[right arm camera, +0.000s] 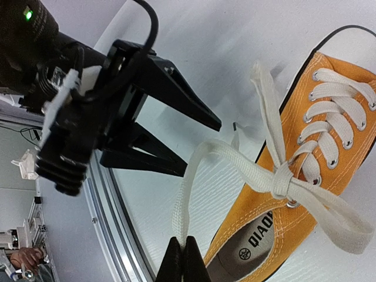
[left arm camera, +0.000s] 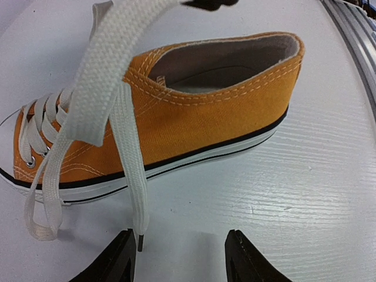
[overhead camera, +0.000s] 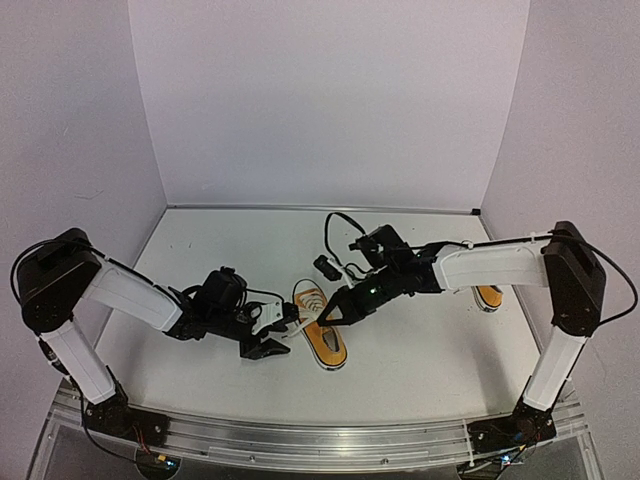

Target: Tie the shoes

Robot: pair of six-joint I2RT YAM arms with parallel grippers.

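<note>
Shoe [left arm camera: 194, 111] sits on its sole on the table [left arm camera: 305, 194], just in front of the left hand [left arm camera: 181, 239]. Its long side runs across that hand's open fingers. The left hand grips nothing. The right hand [right arm camera: 185, 252] is pinched shut on a white lace [right arm camera: 183, 200] and holds it up above the shoe. A loose lace end [left arm camera: 136, 188] hangs right by one left finger [left arm camera: 120, 258], so the left hand is the nearer one to grab it.
</note>
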